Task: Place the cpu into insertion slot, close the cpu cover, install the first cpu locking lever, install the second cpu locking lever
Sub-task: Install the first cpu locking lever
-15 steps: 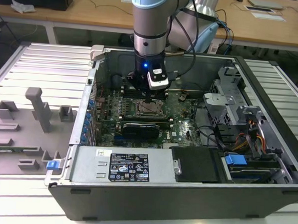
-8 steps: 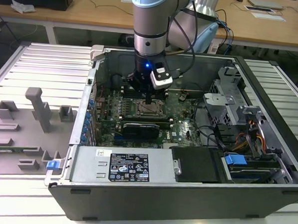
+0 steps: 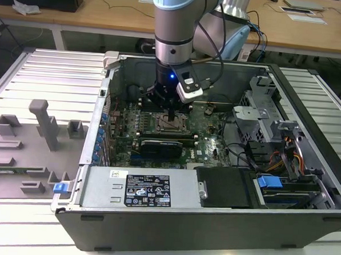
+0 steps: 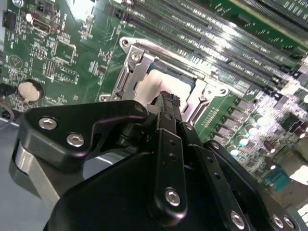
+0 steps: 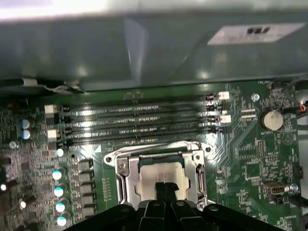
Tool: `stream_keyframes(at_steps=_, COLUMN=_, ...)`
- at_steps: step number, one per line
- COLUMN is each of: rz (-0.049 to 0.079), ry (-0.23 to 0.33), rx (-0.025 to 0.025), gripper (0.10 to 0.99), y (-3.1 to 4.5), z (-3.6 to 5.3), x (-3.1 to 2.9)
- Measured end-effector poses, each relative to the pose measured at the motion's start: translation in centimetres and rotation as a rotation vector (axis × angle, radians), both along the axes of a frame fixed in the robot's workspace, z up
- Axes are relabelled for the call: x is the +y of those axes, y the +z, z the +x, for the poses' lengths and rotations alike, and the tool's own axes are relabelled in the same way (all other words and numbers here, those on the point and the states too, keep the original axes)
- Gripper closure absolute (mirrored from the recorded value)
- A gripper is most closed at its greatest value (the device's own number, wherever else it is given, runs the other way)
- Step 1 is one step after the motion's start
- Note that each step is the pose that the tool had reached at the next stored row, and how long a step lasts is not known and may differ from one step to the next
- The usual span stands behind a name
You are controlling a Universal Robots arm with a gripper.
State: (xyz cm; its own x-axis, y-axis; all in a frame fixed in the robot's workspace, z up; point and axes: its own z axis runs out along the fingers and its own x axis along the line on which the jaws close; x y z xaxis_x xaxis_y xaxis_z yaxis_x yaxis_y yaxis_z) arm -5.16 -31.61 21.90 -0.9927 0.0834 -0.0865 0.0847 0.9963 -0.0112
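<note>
I am holding my gripper point(image 5: 163, 188) pressed together, tips down on the cpu point(image 5: 161, 174), which is lying in the slot point(image 5: 126, 180) under the closed cover point(image 5: 159, 150), seemingly to seat it.

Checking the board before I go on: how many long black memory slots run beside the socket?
4 memory slots, lying parallel between the insertion slot and the case wall, stacked one behind another. More lie on the socket's other side.
</note>
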Motion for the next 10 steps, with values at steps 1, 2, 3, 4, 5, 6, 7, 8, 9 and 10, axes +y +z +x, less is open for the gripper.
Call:
stream_keyframes(at_steps=1, rz=0.0, ry=0.003, rx=-0.0001, gripper=0.98, y=0.01, z=0.0, x=-0.05)
stream_keyframes(at_steps=2, rz=0.0, ry=0.005, rx=0.0001, gripper=0.98, y=0.1, z=0.0, x=-0.07)
stream_keyframes(at_steps=3, rz=0.0, ry=0.006, rx=0.0001, gripper=0.98, y=0.22, z=0.0, x=-0.07)
stream_keyframes(at_steps=4, rz=0.0, ry=0.006, rx=0.0001, gripper=0.98, y=0.48, z=0.0, x=-0.07)
stream_keyframes(at_steps=5, rz=0.0, ry=0.006, rx=0.0001, gripper=0.98, y=0.7, z=0.0, x=-0.07)
stream_keyframes(at_steps=6, rz=0.0, ry=0.006, rx=0.0, gripper=0.98, y=0.91, z=0.0, x=-0.07)
stream_keyframes(at_steps=7, rz=0.0, ry=0.006, rx=0.0, gripper=0.98, y=1.16, z=0.0, x=-0.07)
stream_keyframes(at_steps=8, rz=0.0, ry=0.006, rx=0.0, gripper=0.98, y=1.34, z=0.0, x=-0.07)
stream_keyframes(at_steps=9, rz=0.0, ry=0.006, rx=-0.0001, gripper=0.98, y=1.36, z=0.0, x=-0.07)
stream_keyframes(at_steps=10, rz=0.0, ry=0.006, rx=-0.0001, gripper=0.98, y=1.36, z=0.0, x=-0.07)
